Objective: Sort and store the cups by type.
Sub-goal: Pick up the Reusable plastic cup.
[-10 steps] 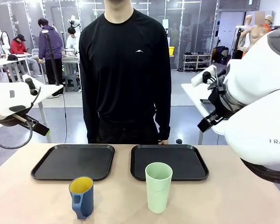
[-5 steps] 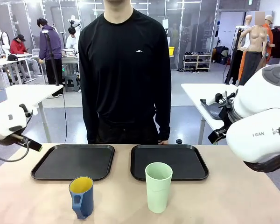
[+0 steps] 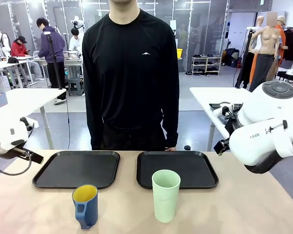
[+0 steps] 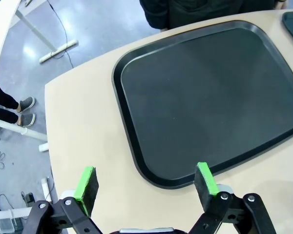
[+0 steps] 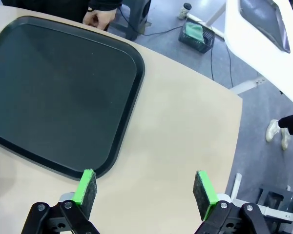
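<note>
1. Front: we see a tall, tapered mint plastic tumbler (image 3: 165, 195), smooth, upright on the pale table (image 3: 244, 209) before the right tray (image 3: 177, 168). Squat dk-blue mug (image 3: 86, 205), yellow inside, stands before the left tray (image 3: 77, 168). Both trays black, flat, rounded corners.
2. L wrist: left gripper (image 4: 147, 183) empty, green pads wide apart, angled down over the tray's corner.
3. R wrist: right gripper (image 5: 145, 190) likewise wide, empty, over bare table beside the tray edge.
</note>
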Robot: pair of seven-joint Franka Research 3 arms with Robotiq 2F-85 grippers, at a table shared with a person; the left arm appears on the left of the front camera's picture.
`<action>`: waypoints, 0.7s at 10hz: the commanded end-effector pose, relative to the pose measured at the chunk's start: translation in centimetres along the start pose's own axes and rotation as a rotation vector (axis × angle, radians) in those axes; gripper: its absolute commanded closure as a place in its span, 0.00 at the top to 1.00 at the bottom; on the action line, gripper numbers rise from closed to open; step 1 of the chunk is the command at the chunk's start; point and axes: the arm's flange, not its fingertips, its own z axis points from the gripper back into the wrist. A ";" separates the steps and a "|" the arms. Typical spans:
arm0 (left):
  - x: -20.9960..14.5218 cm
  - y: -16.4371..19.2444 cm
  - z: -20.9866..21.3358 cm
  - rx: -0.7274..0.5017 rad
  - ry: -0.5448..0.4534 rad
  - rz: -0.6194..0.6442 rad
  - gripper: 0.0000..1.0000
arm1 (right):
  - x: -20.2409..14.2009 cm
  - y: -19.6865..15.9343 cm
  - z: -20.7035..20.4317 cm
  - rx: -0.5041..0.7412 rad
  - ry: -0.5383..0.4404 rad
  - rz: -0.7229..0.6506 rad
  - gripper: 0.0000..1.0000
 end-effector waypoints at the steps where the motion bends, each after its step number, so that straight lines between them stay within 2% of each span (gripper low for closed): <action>1: 0.3 0.8 0.0 0.004 -0.020 0.019 1.00 | 0.5 -0.1 0.2 0.007 -0.015 -0.015 1.00; 3: 0.6 1.1 -0.1 0.026 -0.021 0.053 1.00 | 0.5 -0.1 0.3 0.002 -0.005 -0.006 1.00; 4: 0.1 0.5 0.1 0.005 -0.004 0.010 1.00 | 0.2 -0.1 0.0 -0.001 -0.003 -0.003 1.00; 7: 0.1 0.5 0.1 0.005 -0.004 0.010 1.00 | 0.2 -0.1 0.0 -0.001 -0.003 -0.003 1.00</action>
